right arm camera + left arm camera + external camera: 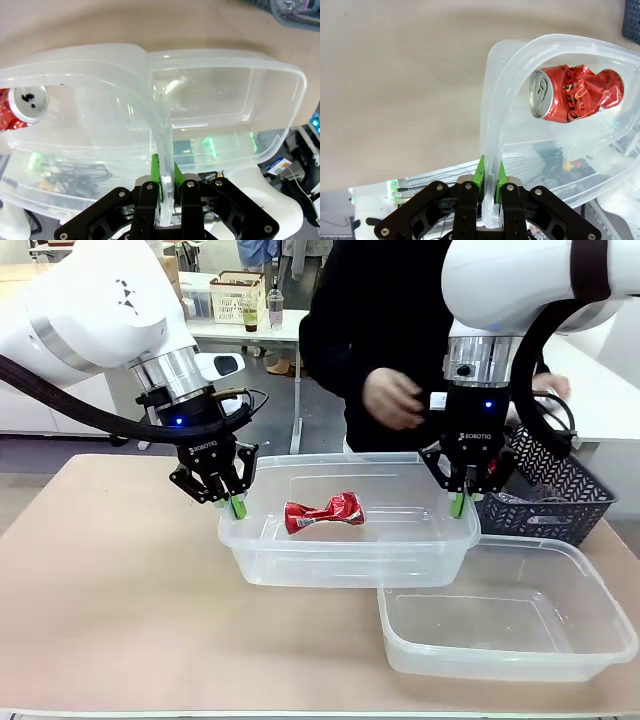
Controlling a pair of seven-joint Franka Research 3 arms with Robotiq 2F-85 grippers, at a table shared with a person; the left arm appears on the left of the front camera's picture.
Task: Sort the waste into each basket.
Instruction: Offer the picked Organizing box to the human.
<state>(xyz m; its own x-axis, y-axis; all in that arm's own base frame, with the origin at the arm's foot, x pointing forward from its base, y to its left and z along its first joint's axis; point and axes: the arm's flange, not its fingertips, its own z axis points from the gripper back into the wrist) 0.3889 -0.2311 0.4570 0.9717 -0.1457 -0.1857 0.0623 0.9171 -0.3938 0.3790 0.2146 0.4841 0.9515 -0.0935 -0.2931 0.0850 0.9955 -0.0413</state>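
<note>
A crushed red and silver can [323, 512] [575, 95] [22, 107] lies inside the farther clear basket [330, 565]. My left gripper [235, 505] [490, 175] is shut on that basket's left rim [492, 125]. At the opposite end, my right gripper [458, 503] [164, 175] is shut on its right rim [160, 130]. A second clear basket [480, 665] [280, 70] with nothing in it stands nearer me at the right, its far rim just under the first basket's right end.
A dark lattice-sided basket [560, 495] holding clear plastic stands at the far right, behind my right gripper. A person in black stands across the table with one hand [395, 398] raised above the held basket. Bare tabletop lies to the left and front.
</note>
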